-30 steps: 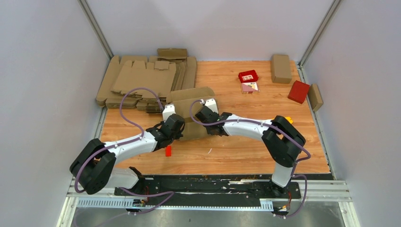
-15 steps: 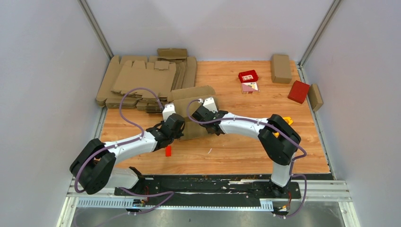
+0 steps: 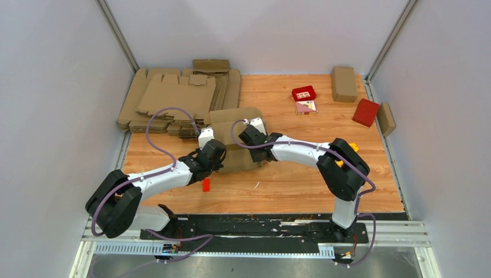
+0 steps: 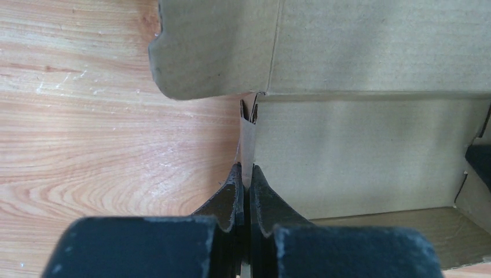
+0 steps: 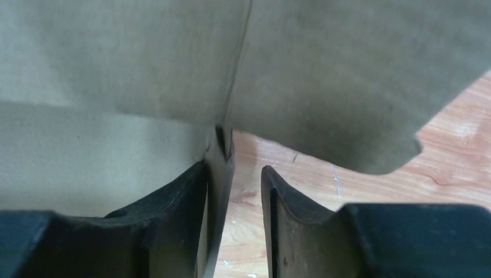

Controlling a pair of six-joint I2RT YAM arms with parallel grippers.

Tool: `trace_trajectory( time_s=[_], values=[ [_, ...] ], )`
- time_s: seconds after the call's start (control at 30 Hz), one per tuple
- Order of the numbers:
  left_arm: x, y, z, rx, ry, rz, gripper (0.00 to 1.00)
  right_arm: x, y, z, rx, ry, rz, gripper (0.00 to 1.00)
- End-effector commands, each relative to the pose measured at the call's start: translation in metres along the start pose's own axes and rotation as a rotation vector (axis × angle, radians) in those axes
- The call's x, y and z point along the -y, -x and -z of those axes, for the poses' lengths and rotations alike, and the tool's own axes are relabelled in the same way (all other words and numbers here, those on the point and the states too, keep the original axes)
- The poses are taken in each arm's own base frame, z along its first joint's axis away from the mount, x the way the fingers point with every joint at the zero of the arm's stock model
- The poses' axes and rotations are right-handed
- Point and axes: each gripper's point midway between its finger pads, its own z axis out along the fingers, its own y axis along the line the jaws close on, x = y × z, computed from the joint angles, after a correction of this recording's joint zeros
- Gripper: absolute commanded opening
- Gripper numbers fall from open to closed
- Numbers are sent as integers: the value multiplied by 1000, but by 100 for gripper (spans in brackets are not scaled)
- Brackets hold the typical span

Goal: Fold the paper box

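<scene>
Paper box [image 3: 234,139] half-formed, on wooden table [image 3: 289,185], mid-left, between both arms, just right of stack of flat cardboard sheets [image 3: 173,98]
Left gripper [image 4: 244,194] pressed together, pinching thin upright side panel of box at its left end
Right gripper [image 5: 234,191] at box's right end, jaws parted; left finger [image 5: 179,202] against inside of end panel, right finger clear, wood visible in gap
Top flap open beyond both grippers
Red boxes [image 3: 366,111] far right, well apart
</scene>
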Motion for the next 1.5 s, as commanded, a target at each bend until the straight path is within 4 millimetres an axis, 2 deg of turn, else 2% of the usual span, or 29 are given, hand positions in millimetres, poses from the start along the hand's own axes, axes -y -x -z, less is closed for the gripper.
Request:
trace_trajectory(
  time_s=[0.0,0.23,0.37,0.5,0.63,0.7,0.77,0.83,0.9,1.0,1.1,1.23,1.3,1.4,1.47],
  values=[
    [1,13,3,33,8,-3,0,-14,19,0,39,123,-48,41],
    [2,13,3,34,8,-3,0,-8,21,-1,35,103,-48,35],
    [1,13,3,34,13,-4,0,-3,15,-5,7,63,-31,24],
    [0,13,3,36,16,-4,0,16,9,-2,-3,-53,-4,10],
    [1,12,2,30,14,-8,0,31,8,1,-9,-147,10,7],
    [1,11,1,29,17,-10,0,31,8,2,-6,-146,14,11],
    [2,11,0,27,15,-13,0,26,11,4,4,-117,17,23],
    [2,11,-1,26,18,-18,0,15,15,7,16,-38,12,31],
    [3,10,-2,20,18,-22,0,0,22,19,54,77,-9,36],
    [4,7,-4,7,15,-27,0,-15,27,38,105,219,-47,53],
    [7,5,-5,-1,8,-29,0,-19,23,46,100,276,-64,63],
    [8,5,-6,-7,2,-29,0,-18,10,45,59,274,-74,77],
    [8,5,-6,-6,1,-32,0,-19,6,44,55,289,-83,81],
    [10,6,-6,-5,-4,-44,2,-19,2,43,45,285,-82,79],
    [11,6,-7,-12,-8,-64,16,-17,4,43,51,272,-81,77]
  ],
)
